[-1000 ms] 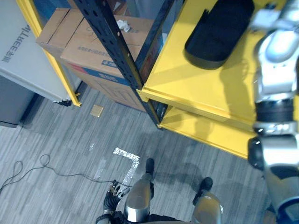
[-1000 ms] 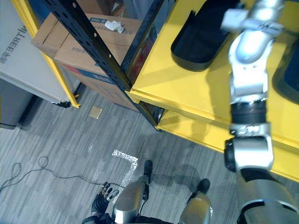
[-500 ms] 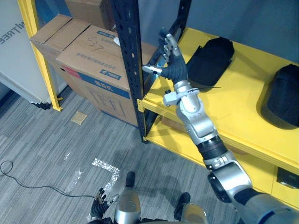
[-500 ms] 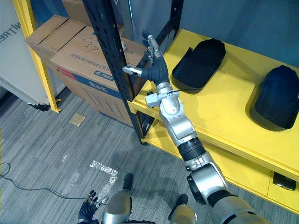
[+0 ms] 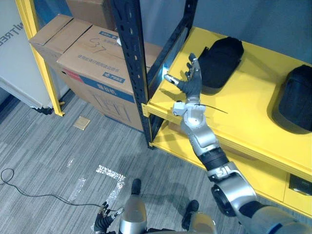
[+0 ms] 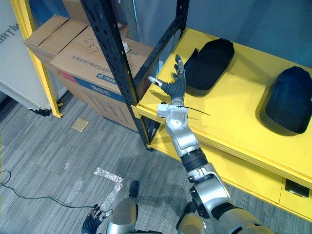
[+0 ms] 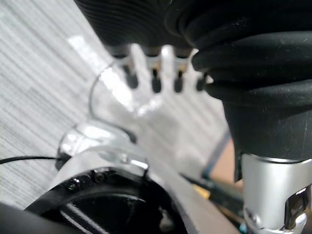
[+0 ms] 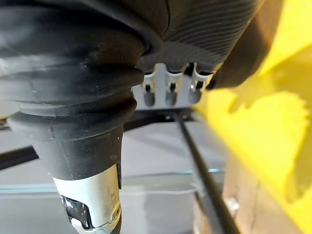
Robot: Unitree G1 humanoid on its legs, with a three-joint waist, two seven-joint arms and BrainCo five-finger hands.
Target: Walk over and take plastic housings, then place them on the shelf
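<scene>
Right hand: the right hand [image 6: 171, 87] is being held up over the front left corner of the top board, with fingers straight and spread and nothing being grasped.
Left hand: the left hand [image 6: 92, 225] is being hung low near the floor [image 5: 48, 161], with fingers loose and nothing being carried.
Shelf: both housings are being carried on the yellow top board of the shelf [image 5: 243, 114]. Its left corner is being framed by a black post [image 5: 132, 63].
Left housing: the left housing [image 5: 220, 54], black and domed, is being borne at the back left of the board, just beside the right hand's fingertips. Whether contact is being made cannot be told.
Right housing: the right housing [image 5: 295, 100], also black, is being borne further right on the same board, well apart from the hand.
Cardboard boxes: the cardboard boxes [image 5: 92, 58] are being kept shut on the floor left of the post, so their contents are being hidden. A crumpled white scrap [image 6: 126, 47] is being carried on top.
Floor: a tan square [image 5: 80, 123] and a silver patch [image 5: 111, 172] are being shown lying apart.
</scene>
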